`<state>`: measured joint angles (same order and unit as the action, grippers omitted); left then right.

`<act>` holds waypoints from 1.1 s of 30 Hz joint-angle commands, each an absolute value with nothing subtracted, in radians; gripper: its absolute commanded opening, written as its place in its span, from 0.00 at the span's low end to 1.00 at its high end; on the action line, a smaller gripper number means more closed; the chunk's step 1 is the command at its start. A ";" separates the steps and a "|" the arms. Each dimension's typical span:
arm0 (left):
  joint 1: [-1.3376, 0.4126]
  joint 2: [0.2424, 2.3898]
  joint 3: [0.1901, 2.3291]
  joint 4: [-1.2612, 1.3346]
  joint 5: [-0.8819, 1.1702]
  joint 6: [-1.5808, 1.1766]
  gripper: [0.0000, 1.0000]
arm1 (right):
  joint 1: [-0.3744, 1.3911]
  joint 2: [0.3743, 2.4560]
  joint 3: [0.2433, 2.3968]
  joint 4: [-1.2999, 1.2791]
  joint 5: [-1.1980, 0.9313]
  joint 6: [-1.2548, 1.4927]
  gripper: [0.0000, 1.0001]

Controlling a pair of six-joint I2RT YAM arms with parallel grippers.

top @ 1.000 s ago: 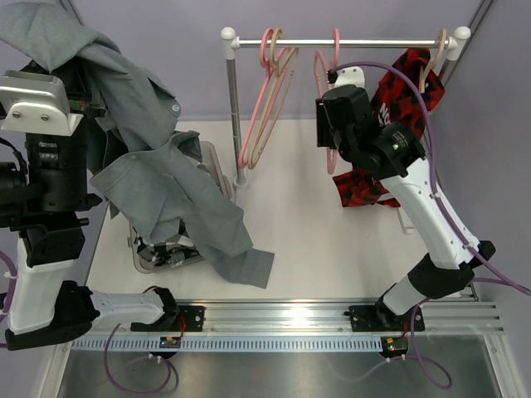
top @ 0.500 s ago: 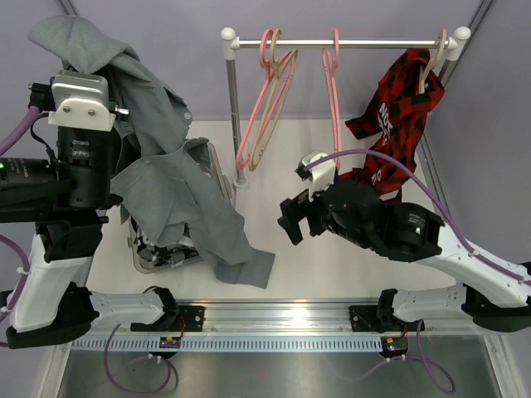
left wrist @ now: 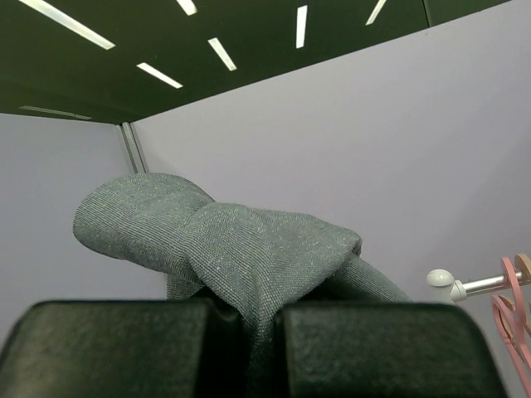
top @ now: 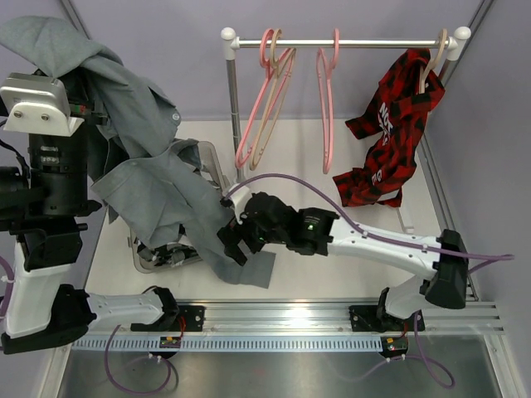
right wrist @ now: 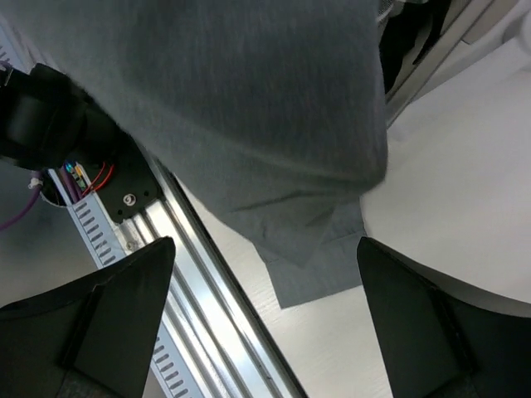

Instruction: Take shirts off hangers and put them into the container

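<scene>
Left claw (left wrist: pixel 260 340) is raised high on the left and pressed together on a bunched fold of the plain grey cloth shirt (top: pixel 158 191). Right claw (top: pixel 235 243) is spread wide, empty, low over that shirt's bottom corner; whether it touches the cloth cannot be told. The grey shirt hangs from the left claw in a long drape. It crosses the translucent smoky-grey plastic bin (top: pixel 214 162) at the left of the white desk (top: pixel 307 182), and its hem corner lies on the desk in front of the bin, outside it. Risk 1: if the left claw lets go now, most of the cloth would likely slump over the bin's near rim and end half out, because the tail is already outside. Risk 2: the right claw could close on only one layer of the hem, or catch the bin wall hidden under the cloth and drag it. Risk 3: the hem lies near the front aluminium rail (right wrist: pixel 207 282) and could snag there. The cloth looks soft and limp, with deep folds and a doubled hem edge in the right wrist view. The red-and-black plaid shirt (top: pixel 386 141) is on its hanger at the right, not yet done.
</scene>
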<state>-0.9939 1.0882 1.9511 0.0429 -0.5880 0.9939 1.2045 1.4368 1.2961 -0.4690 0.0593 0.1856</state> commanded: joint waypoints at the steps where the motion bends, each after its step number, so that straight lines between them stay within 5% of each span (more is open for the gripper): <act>1: -0.989 1.069 1.956 0.066 -0.592 0.985 0.00 | 1.212 1.515 1.419 -0.365 0.034 0.133 0.99; 3: -0.989 1.058 1.944 0.064 -0.601 0.983 0.00 | 1.212 1.577 1.478 -0.388 0.041 0.137 0.81; 4: -0.989 1.046 1.936 0.063 -0.606 0.985 0.00 | 1.210 1.594 1.498 -0.400 0.037 0.140 0.60; 5: -0.989 1.040 1.928 0.064 -0.610 0.983 0.00 | 1.212 1.618 1.517 -0.422 0.035 0.152 0.01; 14: -0.989 0.911 1.651 0.087 -0.753 0.925 0.00 | 1.246 1.678 1.826 -0.510 -0.017 0.066 0.00; 20: -0.944 0.879 1.485 0.002 -0.931 0.744 0.00 | 1.185 1.955 2.491 -0.742 -0.121 -0.057 0.00; 23: -0.784 0.908 1.528 -0.248 -0.896 0.470 0.00 | 1.146 2.103 2.762 -0.852 -0.213 -0.052 0.00; 27: -0.449 1.008 1.606 -0.613 -0.718 0.186 0.00 | 1.069 2.073 2.629 -0.740 -0.356 0.012 0.00; 33: -0.200 1.094 1.540 -0.759 -0.453 -0.072 0.00 | 1.055 2.095 2.488 -0.690 -0.445 0.052 0.00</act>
